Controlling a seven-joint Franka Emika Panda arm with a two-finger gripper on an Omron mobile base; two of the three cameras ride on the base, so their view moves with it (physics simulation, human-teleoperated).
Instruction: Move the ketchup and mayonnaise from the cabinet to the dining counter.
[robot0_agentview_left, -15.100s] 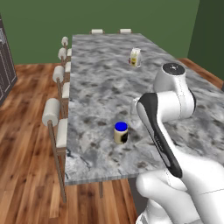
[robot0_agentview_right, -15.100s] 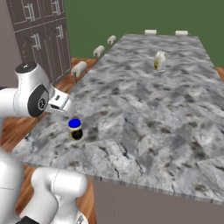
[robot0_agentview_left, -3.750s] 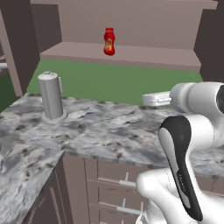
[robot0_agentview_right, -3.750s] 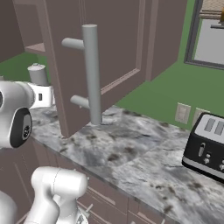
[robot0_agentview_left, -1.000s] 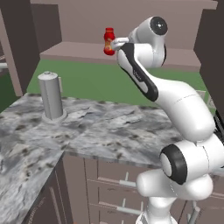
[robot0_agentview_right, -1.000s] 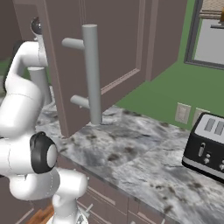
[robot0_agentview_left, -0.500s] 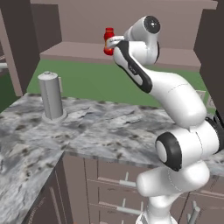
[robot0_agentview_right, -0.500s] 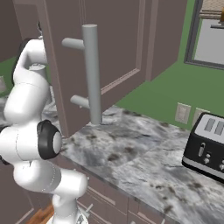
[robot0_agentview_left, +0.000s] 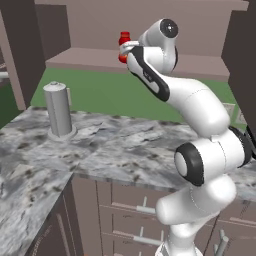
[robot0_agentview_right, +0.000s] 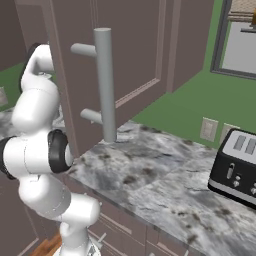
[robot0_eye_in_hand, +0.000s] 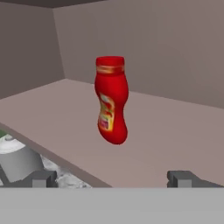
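The ketchup (robot0_eye_in_hand: 111, 101), a red squeeze bottle with a yellowish label, stands upright on the cabinet's plain inner shelf (robot0_eye_in_hand: 175, 131). My gripper (robot0_eye_in_hand: 113, 178) is open. Its two dark fingertips (robot0_eye_in_hand: 43, 178) are spread wide just short of the shelf edge, with the bottle straight ahead between their lines and a little beyond them. In the left base view my raised arm reaches up to the shelf (robot0_agentview_left: 85, 59) and my hand covers part of the ketchup (robot0_agentview_left: 123, 38). The cabinet door (robot0_agentview_right: 135, 55) hangs open. The mayonnaise and the dining counter are out of view.
A grey cylindrical canister (robot0_agentview_left: 59, 109) stands on the marbled worktop (robot0_agentview_left: 115, 145) under the cabinet, with drawers (robot0_agentview_left: 125, 210) beneath. The open door's long grey bar handle (robot0_agentview_right: 106, 85) juts out beside my arm. A dark toaster (robot0_agentview_right: 239, 167) sits at the right.
The base has driven from the dining counter, where the mayonnaise stood, to the cabinet. The arm has risen from folded low to the shelf, and over the last second the hand closed in on the ketchup.
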